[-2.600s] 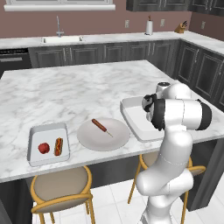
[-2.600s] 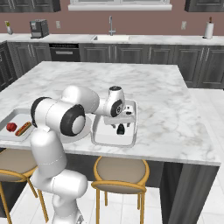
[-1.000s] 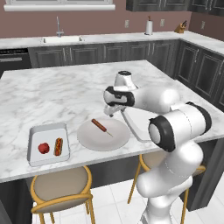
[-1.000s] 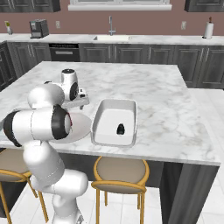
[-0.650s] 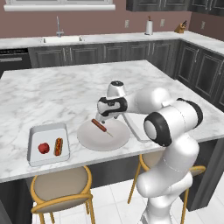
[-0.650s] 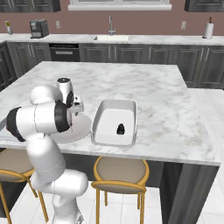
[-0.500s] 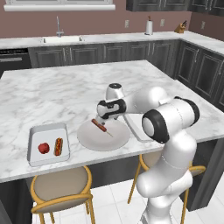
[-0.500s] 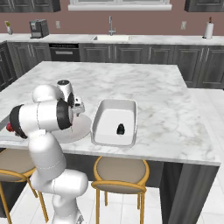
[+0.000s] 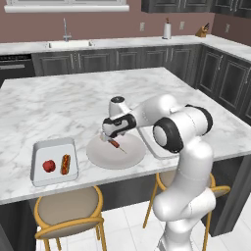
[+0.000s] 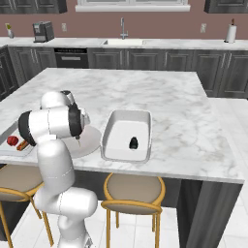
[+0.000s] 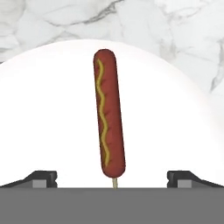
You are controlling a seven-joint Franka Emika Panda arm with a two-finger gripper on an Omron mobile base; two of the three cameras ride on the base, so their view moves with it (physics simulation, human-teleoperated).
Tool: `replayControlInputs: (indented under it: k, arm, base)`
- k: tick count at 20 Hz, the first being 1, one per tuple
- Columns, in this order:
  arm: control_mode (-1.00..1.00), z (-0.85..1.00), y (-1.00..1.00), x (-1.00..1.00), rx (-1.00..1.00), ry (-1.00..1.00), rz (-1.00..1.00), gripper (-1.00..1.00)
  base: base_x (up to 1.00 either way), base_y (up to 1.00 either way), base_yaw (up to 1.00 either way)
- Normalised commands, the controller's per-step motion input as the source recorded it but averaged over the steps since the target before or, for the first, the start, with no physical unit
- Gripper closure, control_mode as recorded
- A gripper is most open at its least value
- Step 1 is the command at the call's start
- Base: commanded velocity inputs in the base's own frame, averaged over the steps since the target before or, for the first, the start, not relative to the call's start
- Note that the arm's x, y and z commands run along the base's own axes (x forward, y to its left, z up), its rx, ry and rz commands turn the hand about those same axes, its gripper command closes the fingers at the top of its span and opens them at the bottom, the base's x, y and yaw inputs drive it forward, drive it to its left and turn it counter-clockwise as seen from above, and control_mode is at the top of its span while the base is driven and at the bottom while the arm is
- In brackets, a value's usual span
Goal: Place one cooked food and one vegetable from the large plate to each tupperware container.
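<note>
Swinging over from the larger container (image 10: 127, 135) at the counter's right edge, the gripper (image 9: 109, 138) now hangs spread wide and empty over the sausage on a stick (image 11: 107, 113) near the plate's (image 9: 105, 156) middle. Tomato (image 9: 48, 166) lies in the smaller container (image 9: 43, 147).

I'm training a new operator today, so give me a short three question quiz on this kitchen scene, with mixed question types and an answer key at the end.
1. True or false: the gripper is clamped on the sausage on a stick.
2. Multiple choice: what lies in the small tray? A) nothing B) a tomato and a hot dog C) two sausages
3. Fill in: the sausage on a stick lies on the ____.

Key
1. False: the fingertips stand wide apart on either side of it, in the hand view.
2. B
3. large plate
</note>
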Motion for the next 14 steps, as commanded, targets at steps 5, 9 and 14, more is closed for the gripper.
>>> replayControlInputs:
  k: [5,9,14]
  arm:
    - [-1.0,-0.34,0.01,0.24,-0.02,0.01,0.08,-1.0]
    - [-1.0,-0.62,0.0,0.07,-0.09,0.05,0.05,-1.0]
    - [-1.0,-0.38,0.04,0.02,-0.05,0.04,0.05,-1.0]
  base:
    - [0.0,0.0,0.0]
    - [0.0,0.0,0.0]
    - [0.0,0.0,0.0]
